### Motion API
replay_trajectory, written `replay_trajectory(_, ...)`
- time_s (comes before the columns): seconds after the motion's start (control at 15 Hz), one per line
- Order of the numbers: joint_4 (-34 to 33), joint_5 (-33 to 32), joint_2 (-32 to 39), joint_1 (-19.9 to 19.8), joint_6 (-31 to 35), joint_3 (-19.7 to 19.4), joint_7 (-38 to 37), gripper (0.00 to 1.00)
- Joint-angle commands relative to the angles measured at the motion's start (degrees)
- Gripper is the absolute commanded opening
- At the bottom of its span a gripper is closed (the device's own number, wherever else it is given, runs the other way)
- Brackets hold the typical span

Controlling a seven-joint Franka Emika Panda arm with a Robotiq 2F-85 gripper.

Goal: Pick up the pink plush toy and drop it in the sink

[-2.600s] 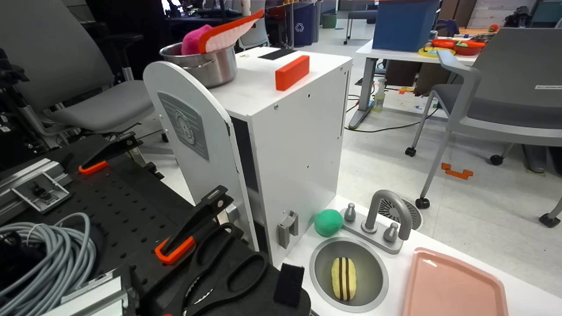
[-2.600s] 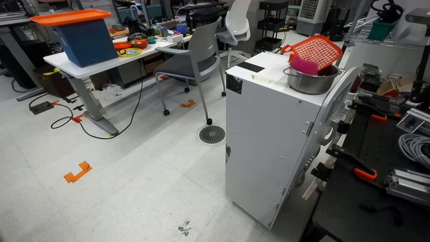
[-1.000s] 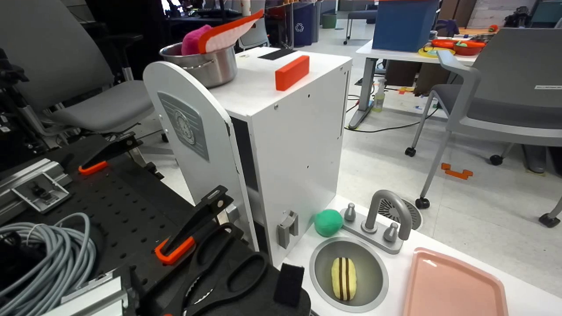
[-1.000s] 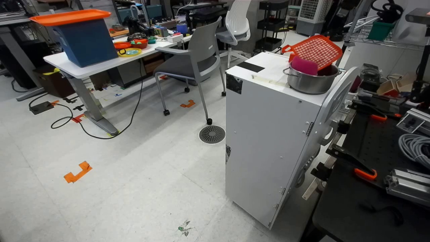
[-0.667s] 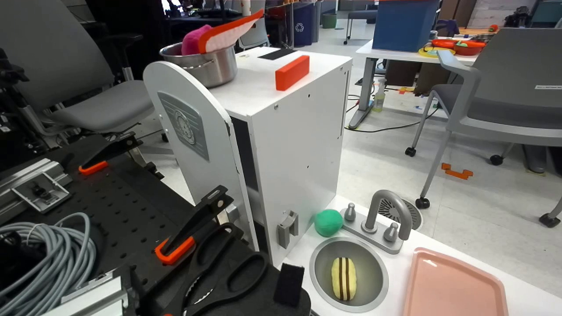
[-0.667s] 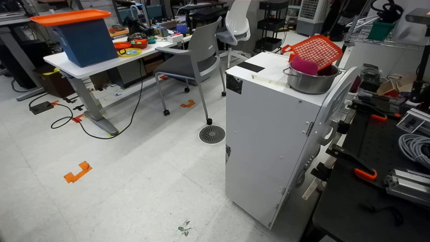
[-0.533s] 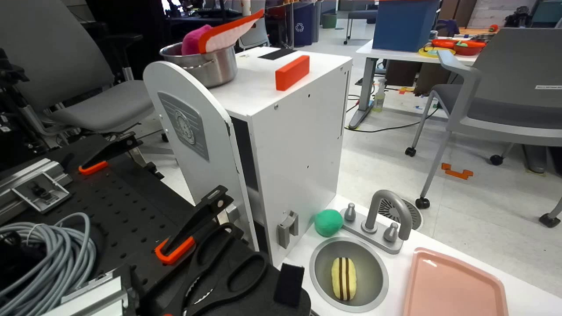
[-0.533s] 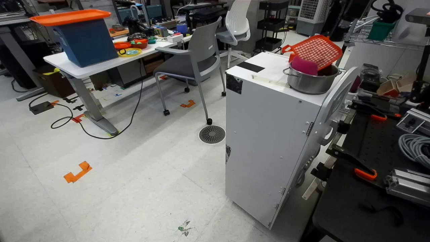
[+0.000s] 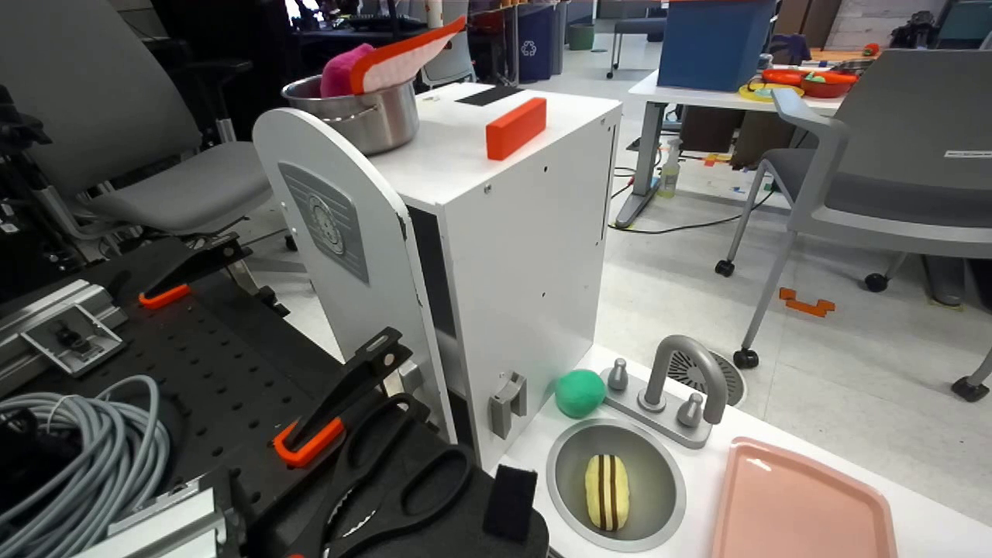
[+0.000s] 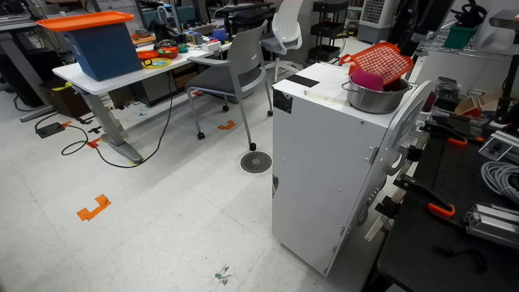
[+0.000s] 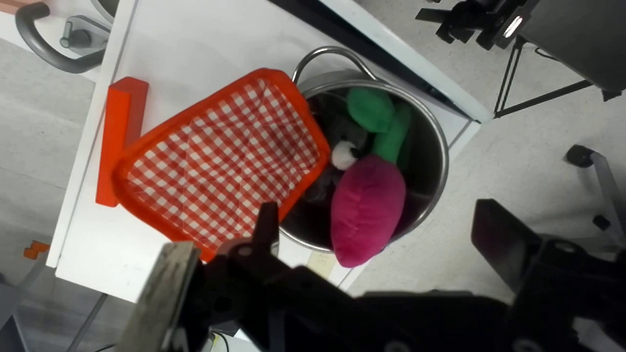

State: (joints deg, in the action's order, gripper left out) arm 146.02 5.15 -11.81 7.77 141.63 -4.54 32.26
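Note:
The pink plush toy (image 9: 345, 71) rests in the metal pot (image 9: 380, 120) on top of the white cabinet; both also show in an exterior view (image 10: 367, 79). In the wrist view the toy (image 11: 367, 210) has green leaf-like parts, and its pointed end hangs over the pot's rim. My gripper (image 11: 377, 208) is open and empty, with the toy showing between its fingers. The gripper (image 10: 408, 46) is above and behind the pot in an exterior view; its height over the toy is hard to tell. The sink (image 9: 656, 487) is a grey round basin holding a yellow striped plush (image 9: 607, 492).
A red-and-white checked tray (image 11: 230, 156) with orange rim leans on the pot, beside the toy. A red block (image 9: 515, 129) lies on the cabinet. The cabinet door (image 9: 349, 232) stands ajar. A green ball (image 9: 580, 393), grey faucet (image 9: 686, 364) and pink tray (image 9: 806, 504) surround the sink.
In an exterior view the dark arm and gripper have come down from the top right toward the pot. The toy, pot, tray and sink have not moved.

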Motion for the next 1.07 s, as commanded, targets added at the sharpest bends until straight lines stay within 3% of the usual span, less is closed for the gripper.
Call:
replay_trajectory(0.0, -0.1, 0.2, 0.0, -0.7, -0.2, 0.8, 0.1, 1.00)
replay_trajectory(0.33, -0.4, 0.7, 0.4, -0.8, -0.5, 0.5, 0.4, 1.00)
replay_trajectory(1.0, -5.0, 1.4, 9.4, -2.4, -0.1, 1.9, -2.7, 1.00)
